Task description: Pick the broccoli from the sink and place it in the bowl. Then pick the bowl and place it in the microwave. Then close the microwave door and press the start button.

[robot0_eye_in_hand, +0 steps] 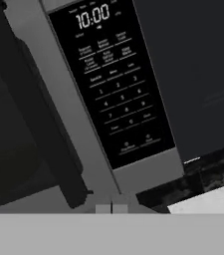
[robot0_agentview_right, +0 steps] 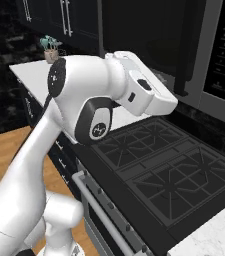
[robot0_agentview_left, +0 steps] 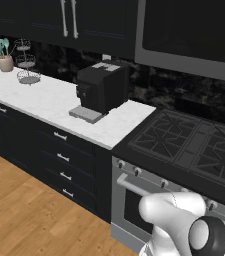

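The microwave (robot0_agentview_left: pixel 189 37) hangs above the stove, and its door (robot0_agentview_right: pixel 144 35) with the dark glass lies shut against the body. In the hand view the control panel (robot0_eye_in_hand: pixel 111 79) is close in front, showing a clock reading 10:00, a keypad and two small buttons in the bottom row; the labels are too small to read. The door's dark handle (robot0_eye_in_hand: pixel 49 134) runs left of the panel. My gripper (robot0_eye_in_hand: pixel 112 208) is shut, fingertips together and holding nothing, a little short of the panel's lower edge. The white hand (robot0_agentview_right: pixel 151 95) is raised towards the microwave. The broccoli, bowl and sink are out of view.
A black gas cooktop (robot0_agentview_right: pixel 169 170) lies under the raised arm, with the oven and its handle (robot0_agentview_left: pixel 134 187) below. A black coffee machine (robot0_agentview_left: pixel 101 87) stands on the white marble counter (robot0_agentview_left: pixel 44 97) to the left, with a wire stand (robot0_agentview_left: pixel 26 62) and a pot of teal kitchen utensils further back.
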Available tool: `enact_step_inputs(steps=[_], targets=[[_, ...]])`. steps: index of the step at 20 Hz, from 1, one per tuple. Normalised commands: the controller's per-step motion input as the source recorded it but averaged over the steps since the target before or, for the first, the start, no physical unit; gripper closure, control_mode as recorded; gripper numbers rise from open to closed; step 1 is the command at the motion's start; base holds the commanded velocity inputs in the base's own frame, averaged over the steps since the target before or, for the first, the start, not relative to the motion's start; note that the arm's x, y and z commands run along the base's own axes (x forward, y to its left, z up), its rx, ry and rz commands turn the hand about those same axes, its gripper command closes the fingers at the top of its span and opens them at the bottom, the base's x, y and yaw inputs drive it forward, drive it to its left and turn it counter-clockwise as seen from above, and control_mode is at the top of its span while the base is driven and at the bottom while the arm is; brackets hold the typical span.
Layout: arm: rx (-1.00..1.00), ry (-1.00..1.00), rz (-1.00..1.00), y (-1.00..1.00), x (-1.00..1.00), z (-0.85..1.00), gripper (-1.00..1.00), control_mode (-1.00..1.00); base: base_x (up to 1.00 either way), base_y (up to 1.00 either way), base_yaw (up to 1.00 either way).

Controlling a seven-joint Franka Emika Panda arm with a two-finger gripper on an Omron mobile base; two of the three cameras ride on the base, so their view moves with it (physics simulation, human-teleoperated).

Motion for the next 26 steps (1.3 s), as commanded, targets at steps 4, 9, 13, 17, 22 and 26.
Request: enact_step_inputs(steps=[4, 9, 13, 17, 22, 26], targets=[[0.16, -0.28, 0.0, -0.2, 0.16, 0.04, 1.0, -1.0, 0.0, 0.0, 0.0], [0.09, -0.12, 0.0, -0.24, 0.16, -0.04, 1.0, -1.0, 0.0, 0.0, 0.0], [0.06, 0.0, 0.0, -0.35, 0.09, -0.03, 1.0, -1.0, 0.0, 0.0, 0.0], [0.07, -0.01, 0.0, -0.3, 0.0, 0.0, 1.0, -1.0, 0.0, 0.0, 0.0], [0.08, -0.04, 0.0, -0.27, -0.02, -0.04, 1.0, -1.0, 0.0, 0.0, 0.0], [-0.01, -0.27, 0.0, -0.01, -0.06, -0.29, 1.0, -1.0, 0.0, 0.0, 0.0]])
